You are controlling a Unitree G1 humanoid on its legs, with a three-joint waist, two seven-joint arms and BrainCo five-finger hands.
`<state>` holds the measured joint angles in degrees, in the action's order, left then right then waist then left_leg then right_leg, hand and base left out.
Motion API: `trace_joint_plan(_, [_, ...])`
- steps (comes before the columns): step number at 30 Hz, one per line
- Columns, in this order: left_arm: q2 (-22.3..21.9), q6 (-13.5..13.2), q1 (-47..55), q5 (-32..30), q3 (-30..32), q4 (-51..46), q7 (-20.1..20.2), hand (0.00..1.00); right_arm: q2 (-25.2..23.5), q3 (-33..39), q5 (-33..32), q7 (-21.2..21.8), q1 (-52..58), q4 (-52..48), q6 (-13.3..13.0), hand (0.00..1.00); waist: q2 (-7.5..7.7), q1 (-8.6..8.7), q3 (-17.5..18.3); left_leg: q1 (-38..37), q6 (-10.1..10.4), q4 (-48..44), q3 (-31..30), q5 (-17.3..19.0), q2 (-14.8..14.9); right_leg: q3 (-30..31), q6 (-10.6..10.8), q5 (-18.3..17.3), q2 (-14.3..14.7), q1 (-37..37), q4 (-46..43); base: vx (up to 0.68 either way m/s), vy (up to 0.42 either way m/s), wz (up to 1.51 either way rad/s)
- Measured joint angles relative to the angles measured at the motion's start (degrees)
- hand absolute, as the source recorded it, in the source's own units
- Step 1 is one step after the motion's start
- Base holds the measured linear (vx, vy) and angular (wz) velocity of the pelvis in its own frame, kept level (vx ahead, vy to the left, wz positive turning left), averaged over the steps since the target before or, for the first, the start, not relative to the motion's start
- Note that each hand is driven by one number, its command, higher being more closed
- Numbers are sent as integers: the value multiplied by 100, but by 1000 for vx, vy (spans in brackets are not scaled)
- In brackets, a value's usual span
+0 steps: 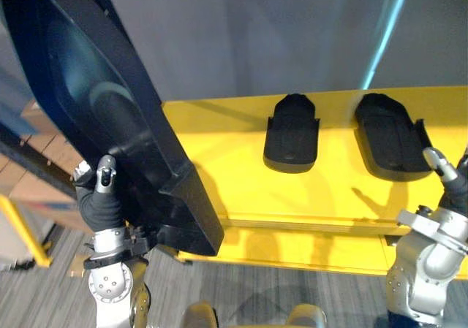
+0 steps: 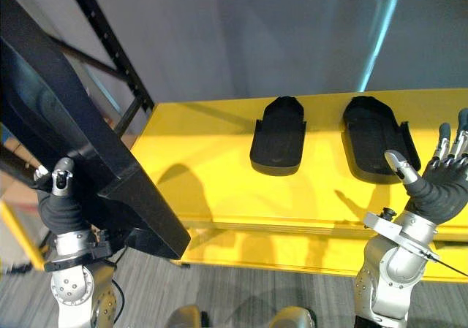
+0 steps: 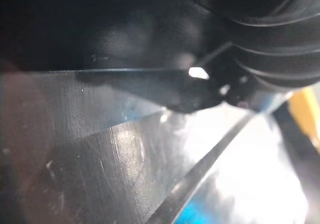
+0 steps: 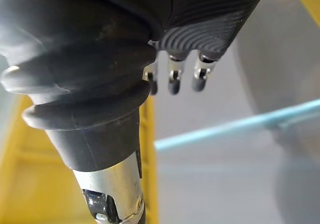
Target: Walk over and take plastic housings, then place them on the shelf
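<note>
Nearest is the left hand [image 1: 101, 200], low at the left, its thumb [image 1: 107, 173] standing straight up against the near face of the big housing [image 1: 95, 101]. What lies behind that face is hidden, so whether the hand is clasped on it cannot be told. In the left wrist view a dark glossy surface sits right against the hand's ribbed cover. The big housing is a long black glossy panel, tilted steeply. Its upper end rises to the far left and its lower corner comes down by the front left corner of the shelf [image 1: 219, 167].

At the right, the right hand [image 2: 439, 185] has its fingers [image 2: 444, 142] straight and close together, with the thumb [image 2: 401, 165] held apart, and it holds nothing. It hangs over the shelf's front right part. The thumb tip shows in front of the near end of the right housing [image 1: 391, 134], and contact between them cannot be judged.

That shelf is flat and yellow. Two small black housings lie on it side by side and apart: the middle housing [image 1: 292, 132] and the right housing toward the far right. A black rack post [image 2: 110, 43] slants up behind the shelf's left end, and a pale blue bar [image 1: 384, 32] crosses the grey wall above the right housing. Grey carpet [image 1: 241, 291] shows below the shelf.
</note>
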<state>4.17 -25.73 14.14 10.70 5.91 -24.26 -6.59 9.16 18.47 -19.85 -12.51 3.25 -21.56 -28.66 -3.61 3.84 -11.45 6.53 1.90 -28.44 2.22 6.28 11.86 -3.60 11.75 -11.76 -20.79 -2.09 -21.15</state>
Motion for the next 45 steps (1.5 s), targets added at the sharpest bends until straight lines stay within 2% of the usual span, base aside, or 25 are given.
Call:
trace_joint_plan(1, [4, 12, 35, -43, 3, 112, 12, 100, -47, -22, 12, -31, 17, 3, -42, 0, -92, 35, 38, -78, 513, -152, 71, 534, -65, 182, 164, 31, -121, 42, 45, 91, 610, -48])
trace_joint_plan(2, [14, 26, 46, -43, 7, 122, 22, 100, -100, -32, 49, -61, 40, 3, -42, 0, -120, 68, 58, -59, 712, -250, 139, 851, -82, 232, 234, 94, -167, 95, 163, 103, 627, -7])
trace_joint_plan(3, [82, 47, 5, -42, 39, 127, 93, 100, -243, -86, 150, -161, 78, 37, -23, 0, -96, 123, 57, 13, 797, -451, 168, 1268, -173, 223, 341, 398, -320, 268, 445, 85, 466, 13])
trace_joint_plan(4, [167, 70, -17, -43, 54, 135, 136, 100, -335, -141, 187, -193, 95, 82, -21, 0, 17, 120, 6, 82, 748, -596, 204, 1298, -262, 255, 324, 617, -396, 305, 599, 55, 530, 15])
trace_joint_plan(5, [365, 114, -63, -44, 58, 192, 218, 100, -454, -332, 293, -212, 180, 123, -18, 0, 101, 29, -41, 187, 689, -676, 305, 1329, -281, 238, 249, 1142, -400, 306, 834, 0, 449, 5])
trace_joint_plan(6, [605, 226, -122, -77, 82, 206, 312, 100, -549, -471, 438, -249, 225, 122, -1, 0, 147, -50, -47, 245, 671, -639, 333, 1334, -251, 123, 56, 1605, -317, 296, 993, -22, 406, 6])
trace_joint_plan(7, [705, 267, -149, -118, 97, 206, 329, 100, -565, -520, 514, -253, 223, 122, 10, 0, 154, -77, -43, 242, 611, -577, 358, 1336, -222, -6, -26, 1715, -261, 281, 998, 9, 295, 1])
trace_joint_plan(8, [880, 344, -193, -218, 187, 204, 393, 100, -571, -646, 519, -220, 205, 122, 20, 0, 194, -158, -23, 164, 476, -365, 448, 1255, -110, -234, -50, 1479, -52, 191, 731, 33, 151, -3])
trace_joint_plan(9, [904, 428, -196, -210, 251, 211, 433, 100, -573, -682, 520, -174, 209, 116, 19, 0, 249, -151, 9, 80, 426, -174, 462, 1162, -100, -323, 70, 1159, 182, 189, 498, 47, 100, -5])
trace_joint_plan(10, [908, 480, -199, -203, 280, 211, 451, 100, -569, -680, 522, -148, 208, 113, 18, 0, 272, -154, 23, 15, 426, -18, 482, 1086, -105, -423, 68, 944, 313, 192, 390, 60, 18, -2])
trace_joint_plan(11, [885, 527, -203, -204, 286, 211, 451, 100, -562, -679, 599, -134, 203, 94, 16, 0, 283, -150, 30, -74, 429, 207, 513, 963, -120, -470, -2, 687, 508, 183, 306, 54, 2, -6])
trace_joint_plan(12, [830, 612, -237, -204, 210, 209, 437, 100, -551, -682, 734, -134, 220, 55, 17, 0, 292, -141, 39, -152, 451, 491, 581, 798, -163, -638, -191, 501, 658, 174, 375, 40, -10, -15])
trace_joint_plan(14, [825, 817, -317, -228, 41, 198, 285, 100, -522, -698, 738, -120, 229, 38, 36, 0, 267, -139, 59, -119, 516, 658, 622, 681, -198, -733, -239, 482, 715, 225, 763, 4, -40, -11])
trace_joint_plan(15, [694, 997, -334, -272, -190, 209, 240, 100, -467, -655, 713, -112, 299, 37, 40, 0, 110, -99, 55, -107, 534, 800, 593, 548, -159, -760, -201, 567, 792, 220, 900, 7, -73, 4])
trace_joint_plan(19, [411, 1125, -378, -274, -314, 208, 249, 100, -195, -527, 704, 23, 320, 33, 155, 0, -97, 16, 85, -427, 633, 1440, 643, 186, -158, -793, -222, 568, 822, 218, 858, 16, -85, 2])
trace_joint_plan(24, [458, 1158, -723, -521, -313, 286, -72, 100, 2, -523, 459, 690, 314, -89, 295, 0, -71, 15, 69, -739, 686, 1883, 789, 12, -174, -668, -244, 566, 847, 220, 854, -20, -24, -12])
trace_joint_plan(26, [495, 1328, -1045, -663, -272, 471, -276, 100, 12, -519, 200, 924, 314, -94, 394, 0, -32, 29, 45, -751, 682, 1923, 791, -22, -195, -655, -252, 578, 837, 217, 863, -39, 6, -2])
trace_joint_plan(28, [668, 1602, -1509, -757, -220, 936, -562, 100, 18, -521, -23, 1136, 311, -93, 448, 0, -5, 41, 28, -763, 668, 2036, 803, -109, -229, -642, -260, 614, 827, 188, 898, -33, 5, -1])
trace_joint_plan(30, [1006, 1968, -2204, -909, 21, 2052, -929, 100, 155, -624, -181, 1358, 264, -79, 532, 0, 0, 57, 25, -790, 663, 2218, 945, -218, -259, -527, -265, 695, 821, 53, 931, -35, 17, -20])
trace_joint_plan(33, [1439, 2364, -2744, -932, 267, 2994, -1132, 100, 339, -716, -175, 1771, 269, -70, 737, 0, 39, 186, -6, -862, 656, 2306, 1084, -246, -279, -391, -245, 755, 823, 1, 978, 1, 17, -24])
trace_joint_plan(35, [1875, 2611, -3267, -932, 255, 3444, -1073, 100, 549, -751, -163, 2037, 260, -68, 825, 0, 96, 323, -51, -869, 656, 2319, 1093, -246, -298, -379, -243, 759, 809, -10, 981, 9, 9, -6])
trace_joint_plan(37, [2095, 2744, -3679, -890, 204, 3754, -1047, 100, 696, -770, -173, 2145, 260, -46, 884, 0, 103, 342, -60, -875, 655, 2323, 1100, -246, -299, -370, -243, 759, 809, -16, 980, 4, 1, -2])
trace_joint_plan(40, [2401, 2847, -4296, -660, 166, 4195, -930, 100, 848, -803, -186, 2252, 191, -44, 905, 0, 52, 383, -160, -969, 647, 2396, 1135, -262, -312, -307, -243, 759, 810, -8, 966, 9, 4, -10])
trace_joint_plan(42, [2708, 2961, -4713, -501, -12, 4567, -821, 100, 878, -915, -191, 2254, 113, -44, 937, 0, -24, 461, -265, -962, 645, 2404, 1236, -263, -325, -228, -242, 759, 803, -88, 940, -14, 12, -12])
trace_joint_plan(45, [2866, 3086, -5173, -289, -202, 5022, -616, 100, 879, -970, -214, 2272, 106, -44, 1033, 0, -92, 600, -459, -965, 632, 2411, 1264, -272, -334, -186, -241, 759, 799, -123, 919, -18, 5, -7])
